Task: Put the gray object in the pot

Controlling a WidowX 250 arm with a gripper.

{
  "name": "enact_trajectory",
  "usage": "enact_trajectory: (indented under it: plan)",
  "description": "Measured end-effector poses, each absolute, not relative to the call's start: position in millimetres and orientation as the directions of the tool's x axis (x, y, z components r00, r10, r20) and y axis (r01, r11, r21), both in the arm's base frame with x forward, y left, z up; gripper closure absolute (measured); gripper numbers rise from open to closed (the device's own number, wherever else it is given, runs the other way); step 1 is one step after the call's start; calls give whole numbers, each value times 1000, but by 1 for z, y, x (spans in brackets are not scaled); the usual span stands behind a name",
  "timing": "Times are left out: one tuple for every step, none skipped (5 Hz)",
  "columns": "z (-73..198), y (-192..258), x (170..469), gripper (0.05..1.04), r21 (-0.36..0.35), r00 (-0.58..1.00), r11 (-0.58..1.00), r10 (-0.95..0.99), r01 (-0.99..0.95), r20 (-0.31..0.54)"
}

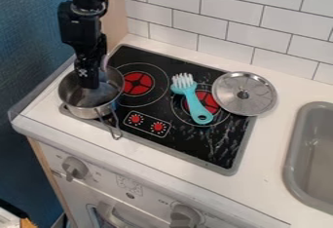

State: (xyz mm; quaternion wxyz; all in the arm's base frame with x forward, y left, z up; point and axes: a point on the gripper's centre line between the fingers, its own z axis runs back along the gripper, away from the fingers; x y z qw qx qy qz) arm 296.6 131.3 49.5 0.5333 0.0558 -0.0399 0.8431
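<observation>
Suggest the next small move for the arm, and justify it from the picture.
Probably release in place: the gripper hangs down over the open pot, where the task wants the gray object. Whether it holds that object I cannot tell, so this is tentative.

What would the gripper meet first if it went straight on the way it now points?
Pointing down, the gripper would probably meet the inside of the metal pot, though depth is unclear.

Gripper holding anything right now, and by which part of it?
Can't tell: the gripper reaches down into the metal pot, and neither a hold nor its place can be made out.
</observation>
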Motion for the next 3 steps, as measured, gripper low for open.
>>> enact_trajectory:
  plan:
    - [59, 132, 300, 82, -2, -432, -436, 891, -900, 137]
    - [100, 132, 302, 83, -74, -496, -490, 860, -868, 120]
    - [124, 130, 301, 83, -124, -514, -502, 852, -856, 102]
